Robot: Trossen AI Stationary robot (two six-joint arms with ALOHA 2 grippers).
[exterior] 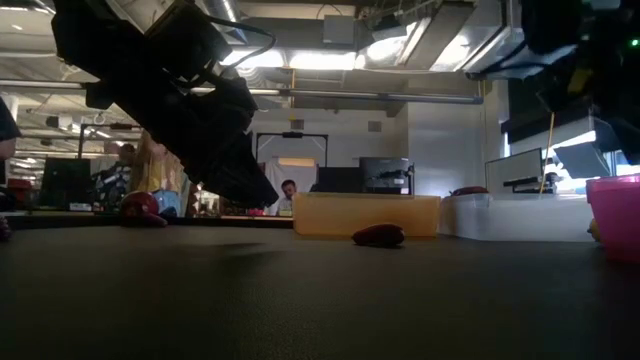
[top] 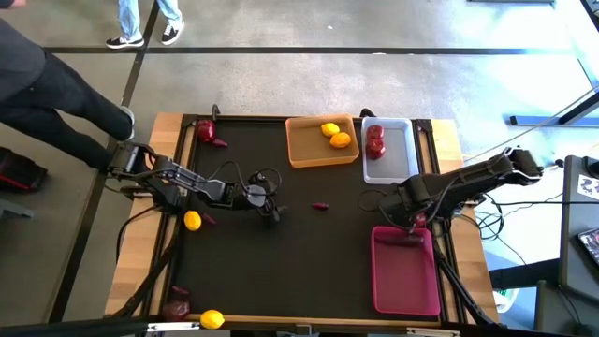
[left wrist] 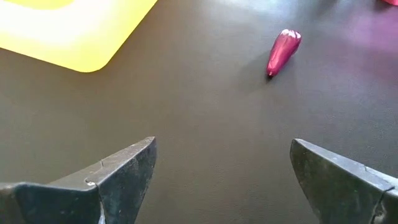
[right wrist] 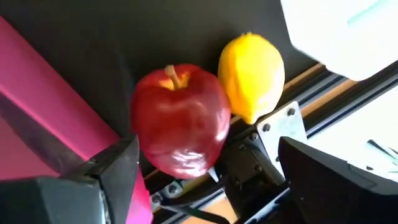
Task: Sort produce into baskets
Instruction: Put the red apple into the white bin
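Purple, the small elongated piece [left wrist: 283, 51] lies alone on the dark mat near mid-table, ahead of the left gripper [left wrist: 221, 180], whose jaws stand wide with nothing between them. That looks like the step in hand: reach it and carry it to the pink basket [top: 405, 281], which shows no produce. To do it well, I would line the jaws across the piece's narrow width rather than along it, come down until the fingers [left wrist: 118, 174] nearly brush the mat, then close gently, since so slim and glossy a thing may squirt out. The right gripper [right wrist: 208, 180] hovers by the pink basket's far corner at the table's right edge; its jaws are apart and grip nothing, with a red apple [right wrist: 180, 121] and a lemon [right wrist: 252, 74] lying touching each other just beyond them. The orange basket [top: 304, 154] holds two citrus, the white basket [top: 398, 164] red apples. More fruit waits along the left side: a lemon [top: 192, 221] close by the left arm.
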